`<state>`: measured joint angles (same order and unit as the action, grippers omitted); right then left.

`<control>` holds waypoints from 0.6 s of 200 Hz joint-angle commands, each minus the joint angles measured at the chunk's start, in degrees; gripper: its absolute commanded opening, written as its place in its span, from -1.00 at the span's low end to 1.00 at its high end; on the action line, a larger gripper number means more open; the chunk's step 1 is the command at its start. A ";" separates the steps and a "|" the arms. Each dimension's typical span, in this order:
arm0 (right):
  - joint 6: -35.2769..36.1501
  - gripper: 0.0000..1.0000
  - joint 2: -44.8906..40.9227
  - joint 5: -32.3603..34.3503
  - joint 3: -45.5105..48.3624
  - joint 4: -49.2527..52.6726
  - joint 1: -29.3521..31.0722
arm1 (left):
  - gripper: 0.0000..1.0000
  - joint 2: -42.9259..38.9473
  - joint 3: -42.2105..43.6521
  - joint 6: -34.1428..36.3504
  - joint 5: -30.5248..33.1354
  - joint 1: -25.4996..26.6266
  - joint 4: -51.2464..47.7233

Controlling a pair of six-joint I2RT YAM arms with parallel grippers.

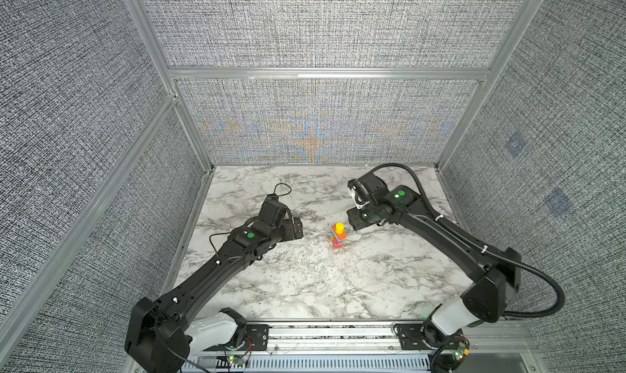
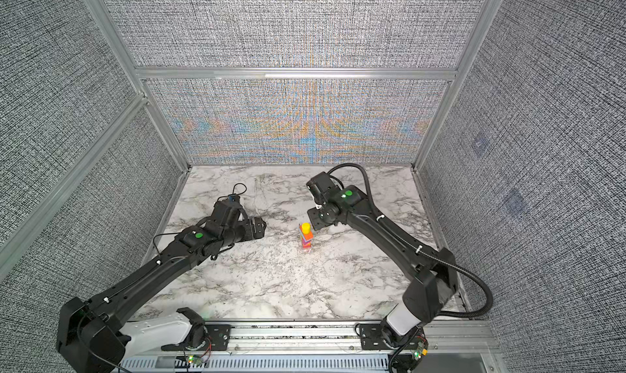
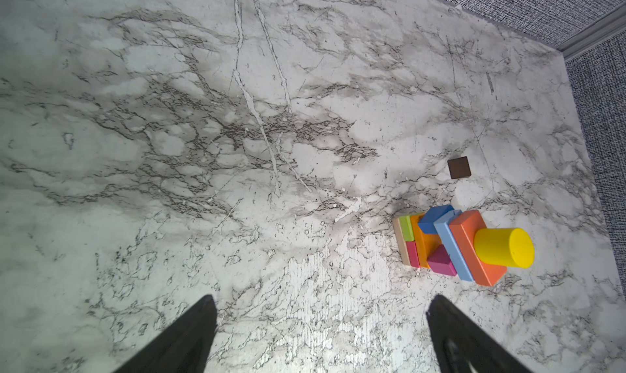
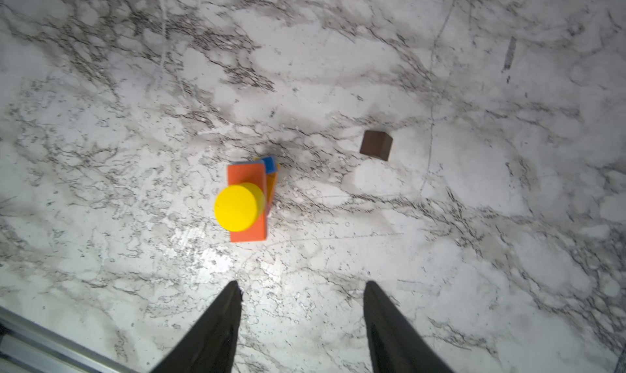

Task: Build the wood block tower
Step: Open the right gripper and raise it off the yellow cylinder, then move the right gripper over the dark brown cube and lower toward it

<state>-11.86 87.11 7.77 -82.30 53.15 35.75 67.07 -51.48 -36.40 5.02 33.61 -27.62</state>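
Observation:
The tower (image 1: 337, 236) (image 2: 306, 238) stands upright near the table's middle, a narrow stack of wood blocks. A yellow cylinder (image 1: 339, 226) (image 4: 238, 207) tops it, resting on an orange slab (image 4: 244, 176) (image 3: 474, 249); blue, magenta, green, pink and tan blocks lie beneath. A dark brown block (image 3: 459, 167) (image 4: 375, 145) lies alone on the table beyond the tower, hidden in both top views. My left gripper (image 1: 295, 228) (image 3: 320, 303) is open and empty, left of the tower. My right gripper (image 1: 352, 219) (image 4: 301, 286) hangs open and empty just right of and above the tower.
The marble table (image 1: 305, 280) is boxed in by grey fabric walls (image 1: 321, 124) at the back and sides. An aluminium rail (image 1: 332, 334) runs along the front edge between the arm bases. A thin cable loop (image 1: 281, 188) sticks out behind the left wrist.

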 commanded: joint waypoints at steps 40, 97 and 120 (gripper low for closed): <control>-1.82 0.19 -3.75 -24.34 15.92 -14.85 -16.53 | 0.97 0.12 6.44 0.50 1.61 -0.04 6.68; -2.75 -0.77 11.34 -30.77 8.08 -18.40 -21.92 | 0.98 7.02 4.33 -0.88 8.55 -0.06 6.36; -3.28 -0.88 17.51 -31.12 3.35 -19.13 -22.81 | 0.98 10.03 3.20 0.17 10.07 -0.21 7.75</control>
<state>-14.35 100.29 -20.36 -75.42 36.25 13.50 74.89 -47.20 -36.67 11.53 33.58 -21.37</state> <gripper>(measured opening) 0.079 0.989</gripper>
